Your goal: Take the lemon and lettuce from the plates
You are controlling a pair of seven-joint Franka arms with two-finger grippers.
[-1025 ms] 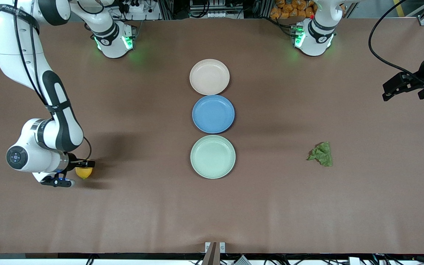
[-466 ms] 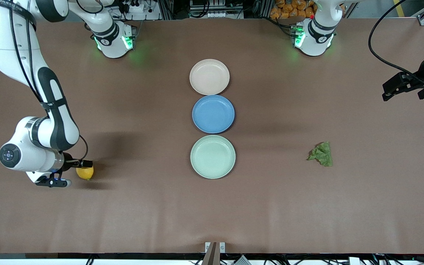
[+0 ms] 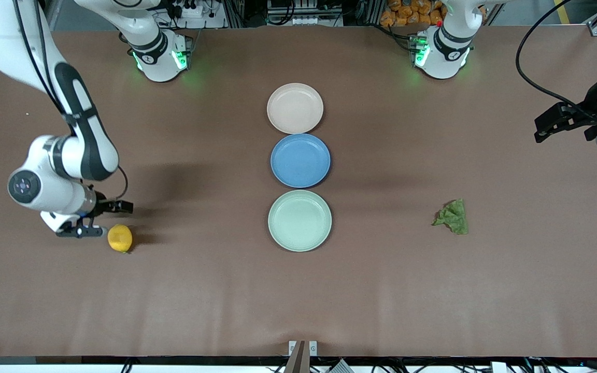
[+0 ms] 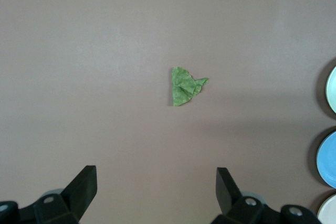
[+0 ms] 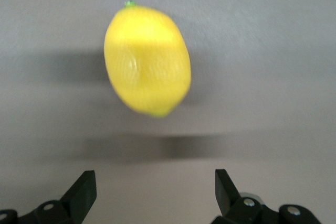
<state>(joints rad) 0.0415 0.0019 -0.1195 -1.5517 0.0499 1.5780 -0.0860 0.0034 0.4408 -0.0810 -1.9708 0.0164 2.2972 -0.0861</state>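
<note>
Since one second ago, right tool (image 3: 105, 219) is lifting off the lemon (image 3: 120, 238), fingers spread; lemon is lying on the tabletop (image 3: 200, 290) toward the right arm's end; left tool (image 3: 563, 122), spread, is waiting; lettuce (image 3: 452, 217) is lying toward the left arm's end

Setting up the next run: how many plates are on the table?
3, in one row mid-table: the beige plate nearest the robots' bases, the blue plate next, the mint green plate nearest the front camera. All are empty; none looks hidden.
</note>
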